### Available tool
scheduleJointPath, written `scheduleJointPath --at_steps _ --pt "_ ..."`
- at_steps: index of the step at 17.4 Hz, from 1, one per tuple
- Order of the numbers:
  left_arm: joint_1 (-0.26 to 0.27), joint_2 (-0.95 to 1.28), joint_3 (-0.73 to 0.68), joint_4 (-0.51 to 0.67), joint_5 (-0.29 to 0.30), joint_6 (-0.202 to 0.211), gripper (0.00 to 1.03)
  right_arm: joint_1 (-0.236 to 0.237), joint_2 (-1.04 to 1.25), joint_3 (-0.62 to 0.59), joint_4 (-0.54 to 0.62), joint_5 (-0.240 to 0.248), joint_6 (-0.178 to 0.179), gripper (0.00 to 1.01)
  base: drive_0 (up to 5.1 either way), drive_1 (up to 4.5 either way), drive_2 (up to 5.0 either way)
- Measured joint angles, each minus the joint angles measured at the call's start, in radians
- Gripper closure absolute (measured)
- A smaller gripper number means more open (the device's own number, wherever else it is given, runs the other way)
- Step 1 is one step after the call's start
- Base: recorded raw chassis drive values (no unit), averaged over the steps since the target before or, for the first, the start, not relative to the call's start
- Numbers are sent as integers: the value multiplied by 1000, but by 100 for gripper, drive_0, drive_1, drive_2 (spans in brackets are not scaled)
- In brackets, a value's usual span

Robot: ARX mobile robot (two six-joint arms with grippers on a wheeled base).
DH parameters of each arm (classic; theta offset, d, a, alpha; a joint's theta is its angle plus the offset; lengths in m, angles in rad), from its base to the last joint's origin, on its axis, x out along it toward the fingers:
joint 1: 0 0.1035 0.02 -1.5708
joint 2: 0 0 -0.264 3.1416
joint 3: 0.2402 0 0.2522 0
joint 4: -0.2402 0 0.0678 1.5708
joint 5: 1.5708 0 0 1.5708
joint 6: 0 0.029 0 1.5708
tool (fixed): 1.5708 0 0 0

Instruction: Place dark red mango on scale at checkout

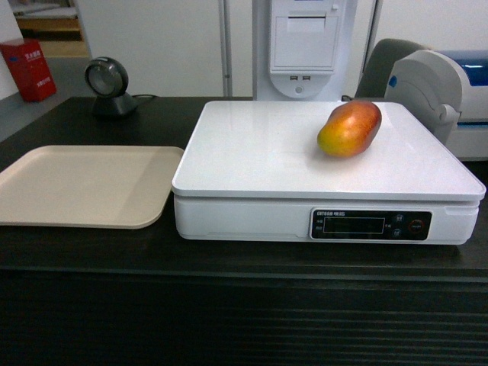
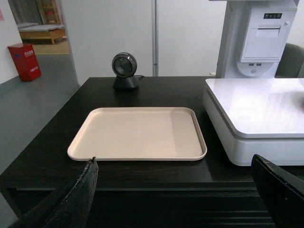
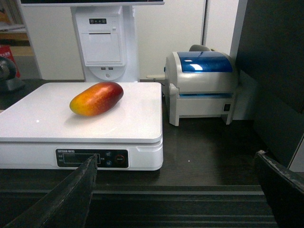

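The dark red mango (image 1: 350, 128) lies on its side on the white scale (image 1: 267, 164), towards the back right of its flat top; the right wrist view shows the mango (image 3: 97, 98) on the scale (image 3: 57, 124) too. The scale stands on the dark checkout counter (image 1: 229, 255). My left gripper (image 2: 173, 164) is open and empty, held off the counter's front edge before the beige tray. My right gripper (image 3: 173, 161) is open and empty as well, off the front edge to the right of the scale. Neither gripper shows in the head view.
A flat beige tray (image 1: 80, 185) lies left of the scale. A round black scanner (image 1: 109, 85) stands at the back left. A white-and-blue label printer (image 3: 202, 85) sits right of the scale, and a white receipt terminal (image 1: 303, 46) rises behind it. A red box (image 1: 28, 70) stands on the floor far left.
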Motion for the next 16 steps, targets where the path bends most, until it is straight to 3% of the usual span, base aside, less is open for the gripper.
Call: scheduleJointPath --at_steps 16 --pt "0 0 0 0 0 0 5 0 0 0 0 0 0 3 0 0 0"
